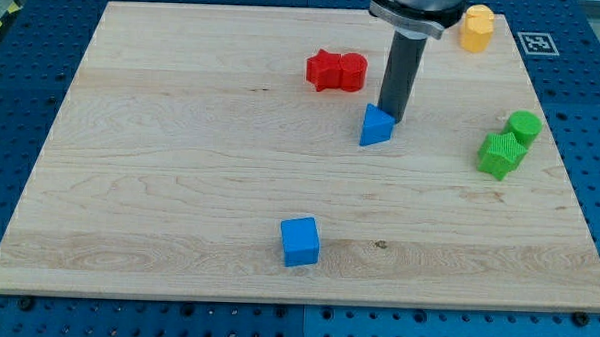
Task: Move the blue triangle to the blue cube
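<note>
We are pressing my tip [390, 120] against the blue triangle [376, 126] from its upper right, because the blue cube [299, 241] is lying well below-left; being a bare rod, it is grasping nothing.

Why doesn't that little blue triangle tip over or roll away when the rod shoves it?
The blue triangle probably slides because it sits flat on the smooth wooden board. My tip touches it low, at its upper-right edge, so tipping seems unlikely; it may twist instead.
</note>
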You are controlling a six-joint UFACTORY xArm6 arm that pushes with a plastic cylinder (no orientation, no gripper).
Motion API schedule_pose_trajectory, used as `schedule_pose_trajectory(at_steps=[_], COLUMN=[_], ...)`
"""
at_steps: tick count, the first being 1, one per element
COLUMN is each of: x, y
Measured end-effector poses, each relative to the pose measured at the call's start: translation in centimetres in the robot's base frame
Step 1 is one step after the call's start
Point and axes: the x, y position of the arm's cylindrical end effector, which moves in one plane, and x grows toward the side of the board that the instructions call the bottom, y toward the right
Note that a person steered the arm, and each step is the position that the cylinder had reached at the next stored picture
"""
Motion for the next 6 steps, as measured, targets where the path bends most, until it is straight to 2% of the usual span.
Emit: schedule_pose_trajectory(at_steps=[4, 6], x=[2.9, 6.5], y=[-4.0, -5.0])
